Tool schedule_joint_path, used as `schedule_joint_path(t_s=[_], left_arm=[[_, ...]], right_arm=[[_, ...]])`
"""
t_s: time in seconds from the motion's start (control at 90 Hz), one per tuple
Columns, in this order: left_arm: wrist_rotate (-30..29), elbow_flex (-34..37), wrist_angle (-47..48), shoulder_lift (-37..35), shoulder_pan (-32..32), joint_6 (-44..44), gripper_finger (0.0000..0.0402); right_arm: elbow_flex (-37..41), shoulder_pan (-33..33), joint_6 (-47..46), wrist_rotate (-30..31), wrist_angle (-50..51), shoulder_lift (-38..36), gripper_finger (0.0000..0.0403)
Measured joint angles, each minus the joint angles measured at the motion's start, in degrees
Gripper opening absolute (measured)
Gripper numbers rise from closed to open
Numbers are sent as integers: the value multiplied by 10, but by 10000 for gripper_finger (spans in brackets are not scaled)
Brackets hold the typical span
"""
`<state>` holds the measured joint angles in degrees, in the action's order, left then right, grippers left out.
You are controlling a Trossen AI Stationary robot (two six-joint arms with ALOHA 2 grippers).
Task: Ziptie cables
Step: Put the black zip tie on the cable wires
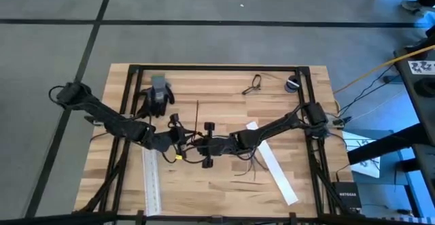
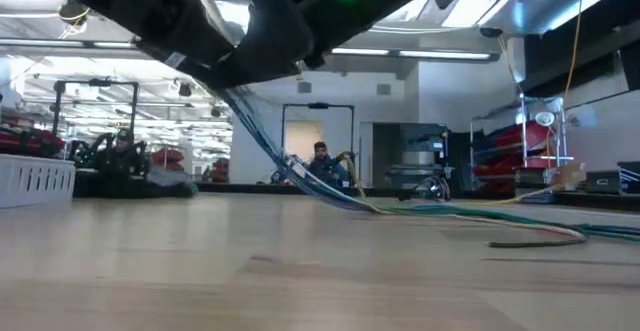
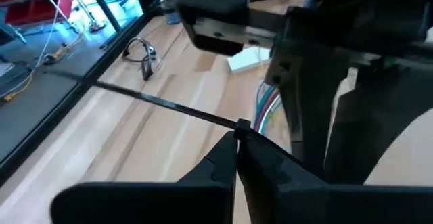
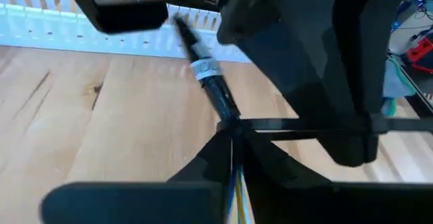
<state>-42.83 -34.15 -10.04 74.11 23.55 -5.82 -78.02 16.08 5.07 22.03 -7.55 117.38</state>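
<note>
Ziptie pinched between both grippers over mid-table.

Left gripper (image 3: pixel 237 137) shut on the ziptie (image 3: pixel 162 103) tail, presumably for pulling; right gripper (image 4: pixel 232 132) closed on the cables (image 4: pixel 206 75) at the strap, bundle running just ahead of its tips, steadied against the pull.

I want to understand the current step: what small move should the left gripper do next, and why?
Probably pull the thin black zip tie strap gently away from the right gripper. The left gripper is shut on the strap, which runs straight and taut. The right gripper is shut on the cables, both grippers close together at mid-table, so pulling should tighten the loop.
</note>
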Motion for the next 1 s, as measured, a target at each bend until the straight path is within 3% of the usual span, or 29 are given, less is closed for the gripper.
schedule_joint_path(t_s=[0.2, 0.344, 0.478, 0.678, 0.856, 1.0], left_arm=[[-2, 0, -2, -1, 0, -1, 0], [-1, 0, 2, -1, 0, 1, 0], [1, 0, 2, -1, 0, -1, 0], [3, 0, 2, -1, 0, -5, 0], [3, 0, 1, -1, 0, -7, 0], [2, 0, 0, -1, 0, -8, 0]], right_arm=[[0, 2, 10, 27, 51, -14, 138], [0, 2, 11, 37, 110, -52, 173], [0, 11, 4, 39, 116, -66, 181], [-1, 41, 45, 41, 33, -32, 182], [1, 42, 94, 127, -52, 9, 182], [0, 37, 125, 150, -85, 28, 182]])
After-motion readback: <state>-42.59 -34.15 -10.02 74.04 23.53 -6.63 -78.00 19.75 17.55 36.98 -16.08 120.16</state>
